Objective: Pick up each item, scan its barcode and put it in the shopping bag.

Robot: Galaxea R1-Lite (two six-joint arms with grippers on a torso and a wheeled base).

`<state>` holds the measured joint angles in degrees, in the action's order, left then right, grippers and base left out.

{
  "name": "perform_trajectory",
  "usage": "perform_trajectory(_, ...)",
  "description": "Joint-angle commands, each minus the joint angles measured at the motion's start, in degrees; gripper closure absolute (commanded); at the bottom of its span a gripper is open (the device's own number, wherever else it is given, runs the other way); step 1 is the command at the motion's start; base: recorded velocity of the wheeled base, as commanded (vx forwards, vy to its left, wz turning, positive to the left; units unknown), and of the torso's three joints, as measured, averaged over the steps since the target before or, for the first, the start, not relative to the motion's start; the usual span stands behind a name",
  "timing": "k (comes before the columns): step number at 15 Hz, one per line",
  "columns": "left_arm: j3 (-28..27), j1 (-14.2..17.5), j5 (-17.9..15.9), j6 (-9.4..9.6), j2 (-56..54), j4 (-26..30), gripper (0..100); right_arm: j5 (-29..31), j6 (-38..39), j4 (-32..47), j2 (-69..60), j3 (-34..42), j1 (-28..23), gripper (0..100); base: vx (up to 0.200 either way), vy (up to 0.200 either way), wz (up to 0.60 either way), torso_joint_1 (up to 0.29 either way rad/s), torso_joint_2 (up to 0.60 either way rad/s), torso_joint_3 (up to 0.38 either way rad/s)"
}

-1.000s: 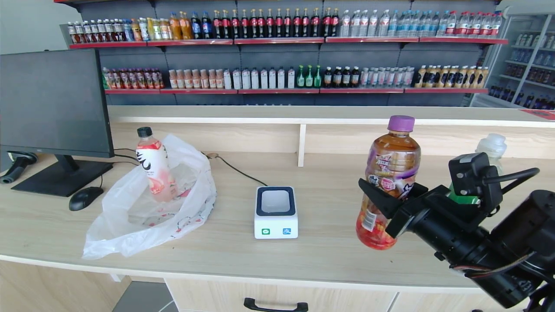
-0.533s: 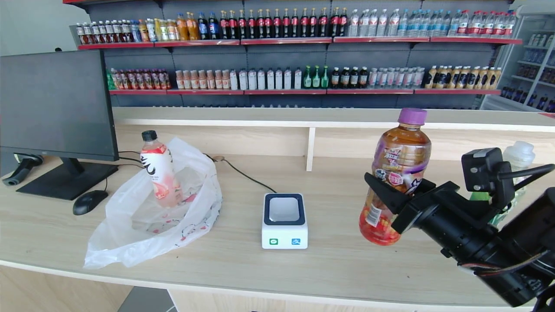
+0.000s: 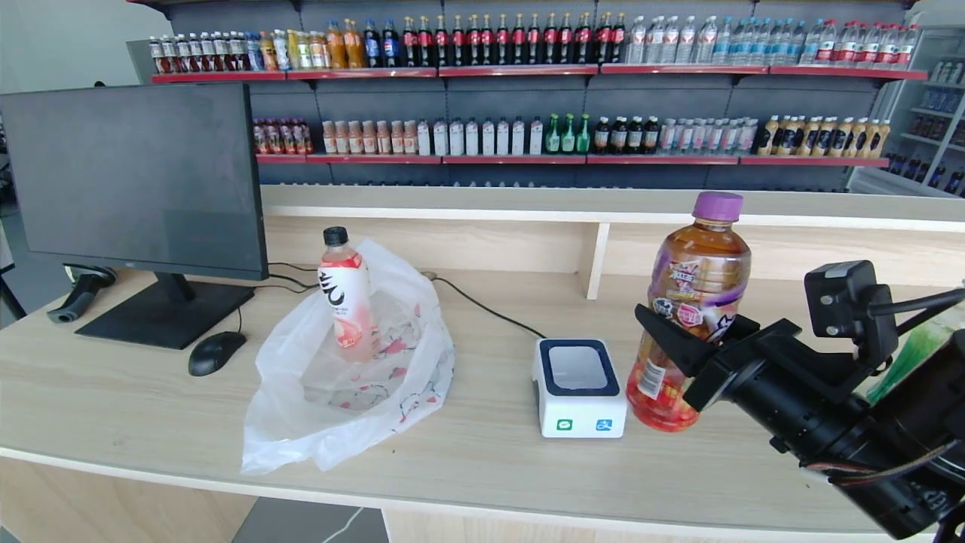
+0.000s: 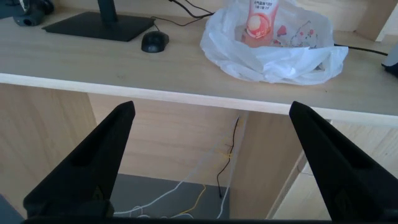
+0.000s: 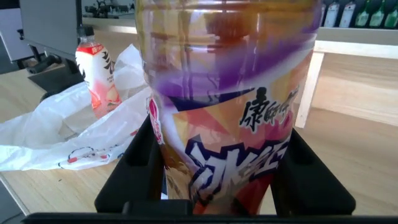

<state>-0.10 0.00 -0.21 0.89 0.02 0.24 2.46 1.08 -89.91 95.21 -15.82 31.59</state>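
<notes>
Purple-capped bottle (image 3: 697,317) closer, now just beside scanner (image 3: 579,385).

Purple-capped amber bottle (image 3: 692,309); white bag (image 3: 354,377), red print

Right jaws: closed around a bottle (image 3: 697,302), which stands upright between them, over the right part of the counter (image 3: 467,460). Whether its base touches the counter cannot be told.

Just left of these jaws, on the counter: the scanner (image 3: 579,386), beside the bottle's base.

Farther left: the shopping bag (image 3: 286,437), lying on the counter with a second bottle (image 3: 345,298) upright inside it.

Beyond the bag, well apart from the jaws: mouse (image 3: 215,353), then monitor (image 3: 136,173) behind it.

Behind all, past the counter: shelves (image 3: 528,72) of bottles.

Left jaws: below the counter's front edge, with the bag above and beyond them.
</notes>
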Motion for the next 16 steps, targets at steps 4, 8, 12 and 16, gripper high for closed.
perform_trajectory(4, 0.0, 0.0, -0.1, -0.01, 0.0, 0.0, 0, 0.0, 0.1, -0.1, -2.0, 1.0, -1.1, 100, 0.000, 0.200, 0.00, 0.000, 0.00, 0.002)
perform_trajectory(8, 0.0, 0.0, -0.1, -0.01, 0.0, 0.0, 0, 0.0, 0.1, -0.1, -1.4, 1.2, -2.0, 100, 0.000, 0.200, 0.00, 0.004, 0.00, 0.005)
perform_trajectory(12, 0.0, 0.0, -0.1, -0.01, 0.0, -0.1, 0, 0.0, 0.2, -0.1, -1.7, 1.4, -4.3, 100, 0.000, 0.000, 0.00, 0.000, 0.00, 0.000)
perform_trajectory(16, 0.0, 0.0, -0.1, -0.01, 0.0, 0.0, 0, 0.0, -2.1, -0.1, -0.7, -0.5, -5.1, 100, 0.000, 0.000, 0.00, 0.000, 0.00, 0.000)
